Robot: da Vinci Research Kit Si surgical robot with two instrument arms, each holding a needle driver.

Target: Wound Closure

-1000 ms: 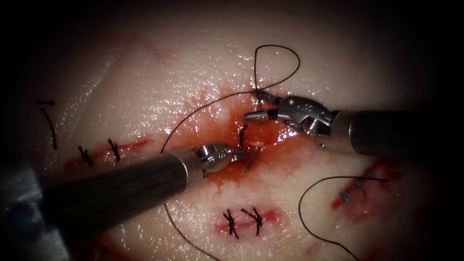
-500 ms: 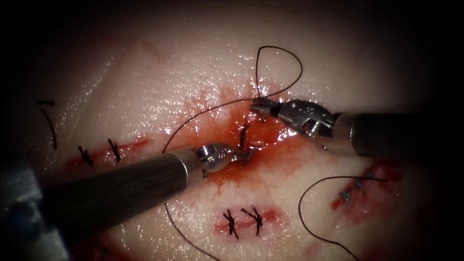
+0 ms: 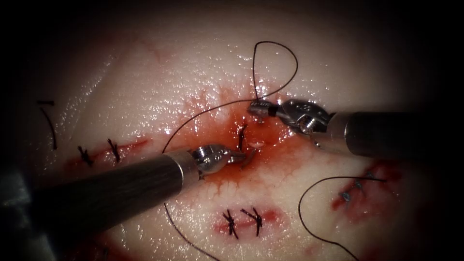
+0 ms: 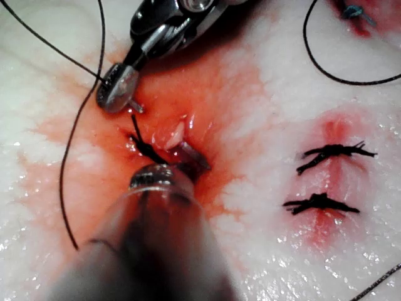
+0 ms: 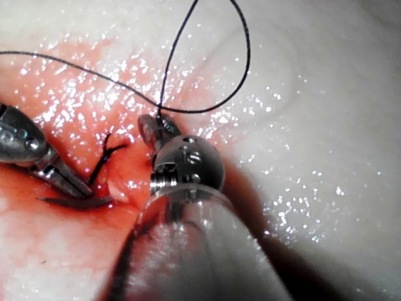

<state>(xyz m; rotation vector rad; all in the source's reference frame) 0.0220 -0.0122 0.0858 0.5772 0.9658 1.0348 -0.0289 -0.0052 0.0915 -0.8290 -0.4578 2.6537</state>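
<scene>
L tool (image 3: 247, 157) has its jaws beside the curved needle (image 5: 75, 202) at the cut (image 3: 244, 137) in the red-stained tissue (image 3: 193, 72), while R tool (image 3: 258, 107) clamps the thread (image 3: 275, 67) just beyond it.

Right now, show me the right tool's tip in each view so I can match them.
Endoscope view: right tool, above and right of the cut, jaws shut on the thread below its loop.
Left wrist view: right tool across the cut from the left tool.
Right wrist view: right tool gripping thread; left tool is beside the needle by the cut, entry into the tissue unclear.
Shared landmark: the dark stitch in the cut.
</scene>
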